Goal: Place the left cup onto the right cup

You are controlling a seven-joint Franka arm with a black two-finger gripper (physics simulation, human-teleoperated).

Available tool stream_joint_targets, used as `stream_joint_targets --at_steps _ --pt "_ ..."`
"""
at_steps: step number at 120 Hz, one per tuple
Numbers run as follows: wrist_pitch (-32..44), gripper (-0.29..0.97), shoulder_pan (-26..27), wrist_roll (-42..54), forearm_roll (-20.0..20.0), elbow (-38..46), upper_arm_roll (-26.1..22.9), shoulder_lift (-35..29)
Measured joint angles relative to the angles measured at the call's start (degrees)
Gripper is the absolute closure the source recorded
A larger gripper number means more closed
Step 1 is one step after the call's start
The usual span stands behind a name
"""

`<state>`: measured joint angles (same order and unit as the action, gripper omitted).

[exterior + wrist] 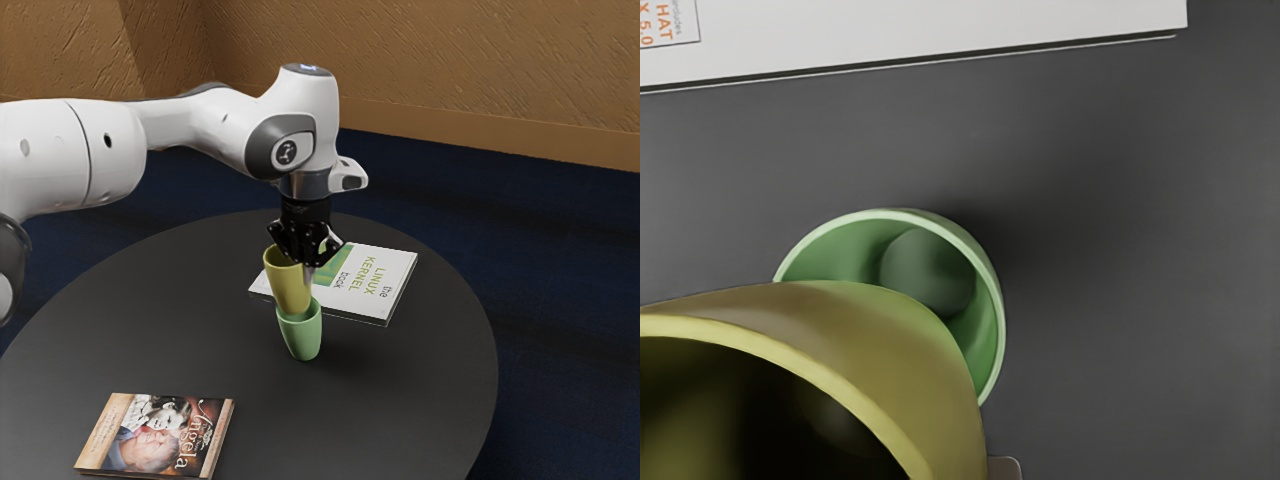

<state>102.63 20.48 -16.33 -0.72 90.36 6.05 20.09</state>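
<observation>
The base of the yellow cup point(284, 283) is hidden inside the green cup point(300, 338), at centre frame on the table point(420, 380). The narrowly spread fingers point(308, 250) pinch the tilted yellow cup's rim.

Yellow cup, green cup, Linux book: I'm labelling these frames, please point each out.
Yellow cup point(284, 286): exterior view, outer wall.
Green cup point(300, 336): exterior view, side wall.
Linux book point(378, 282): exterior view, white cover.
</observation>
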Motion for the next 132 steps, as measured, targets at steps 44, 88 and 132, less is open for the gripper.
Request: stream_joint_targets --at_steps 44,88,132 --pt "1.26 0.79 -0.06 -0.5 0.64 0.63 0.0 1.45" --pt "2.6 0.58 -0.22 -0.83 1.43 0.82 0.06 2.05" --pt "0.27 0.12 -0.4 -0.96 1.5 -0.09 0.93 -3.11"
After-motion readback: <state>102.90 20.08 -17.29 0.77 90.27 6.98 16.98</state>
